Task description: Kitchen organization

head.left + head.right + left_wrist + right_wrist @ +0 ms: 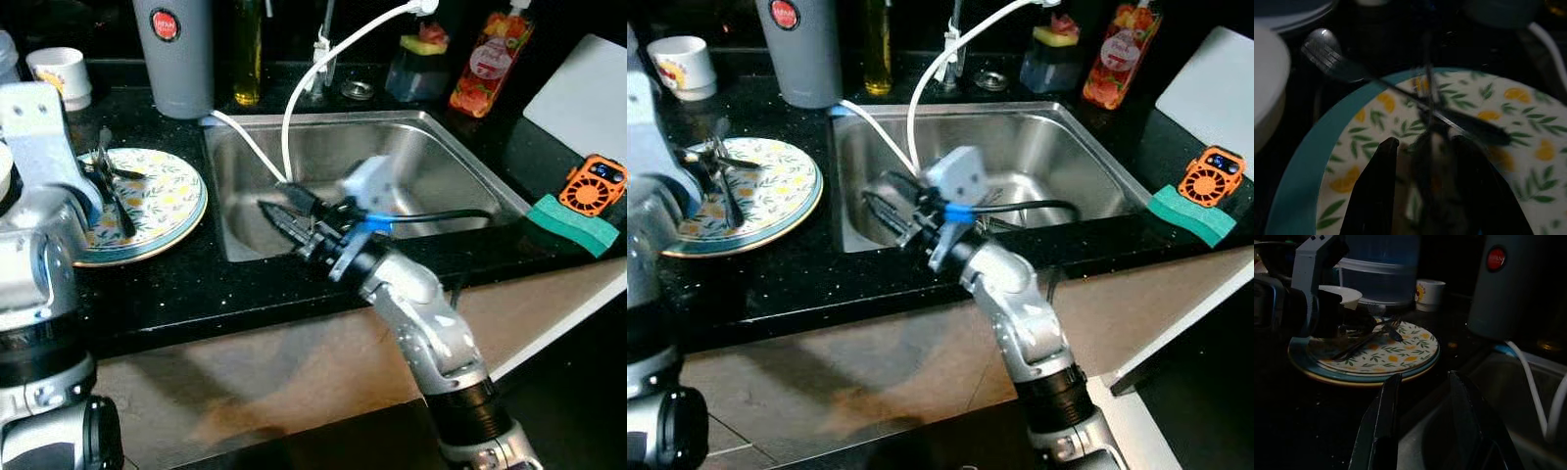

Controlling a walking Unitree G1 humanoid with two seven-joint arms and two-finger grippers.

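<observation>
Left hand [1422, 147] sits low over the patterned plate [171, 201] at left of the left eye view, on the black bench [196, 284] beside the sink [431, 147]. In the left wrist view its two fingers [1382, 161] stand apart, released, straddling a dark utensil handle; not clenched on it yet as far as I can tell. A spoon [1327, 54] lies across the plate with its bowl over the rim toward upper left of that view. A second utensil blurs beside it.

Right hand [279, 217] hovers at the sink's left wall, centre frame, fingers parted and empty, pointing toward the plate. A white cable [294, 98] drops into the basin just behind it.

Other bench items: grey canister [176, 49] top centre-left, small cup [61, 70] upper left, oil bottle [247, 49], red bottle [490, 59] upper right, green sponge [573, 223] and orange fan [595, 184] at right.

Step in hand, my read: picking cutlery off the plate, likely to move it to the sink. Next move calls for the left fingers to drop a little, centre on the handle, then pinch. Thin, flat handle on a glazed plate: could slip or skid.
</observation>
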